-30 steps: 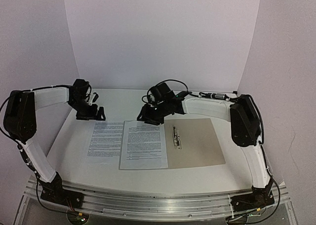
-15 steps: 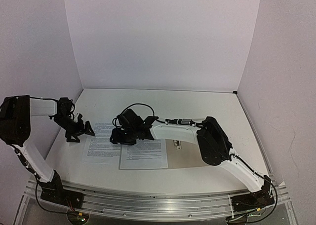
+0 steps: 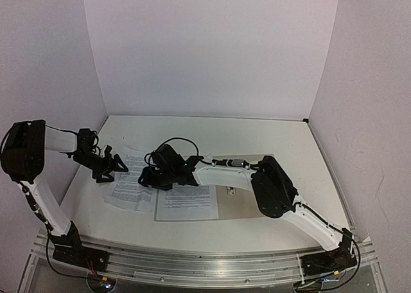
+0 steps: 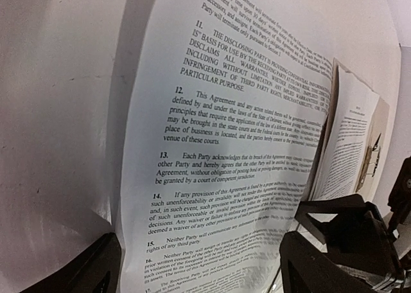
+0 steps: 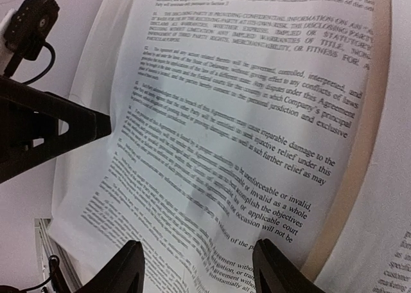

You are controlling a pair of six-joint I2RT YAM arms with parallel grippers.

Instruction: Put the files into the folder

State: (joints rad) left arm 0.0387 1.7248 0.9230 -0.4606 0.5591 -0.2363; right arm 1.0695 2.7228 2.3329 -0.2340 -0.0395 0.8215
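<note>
L gripper (image 3: 114, 166) has moved in twd the far-left edge of the loose file (image 3: 128, 190) since half a sec ago. Its fingers stand wide apart w/ nothing between them, and the page is just beneath in the wrist view. That sheet lay square before; now it sits skewed on the table (image 3: 257, 135), left edge bowed up a bit. R gripper (image 3: 149, 179), nudged slightly left, is over the sheet's right part. Its jaws are partly spread, no grip that we can see; touching or not, can't tell. The second file (image 3: 187, 204) lies flat on the left flap of the folder (image 3: 239, 202), same as before. Folder is open, clip (image 3: 229, 191) at the spine, R arm (image 3: 221, 172) across it.
</note>
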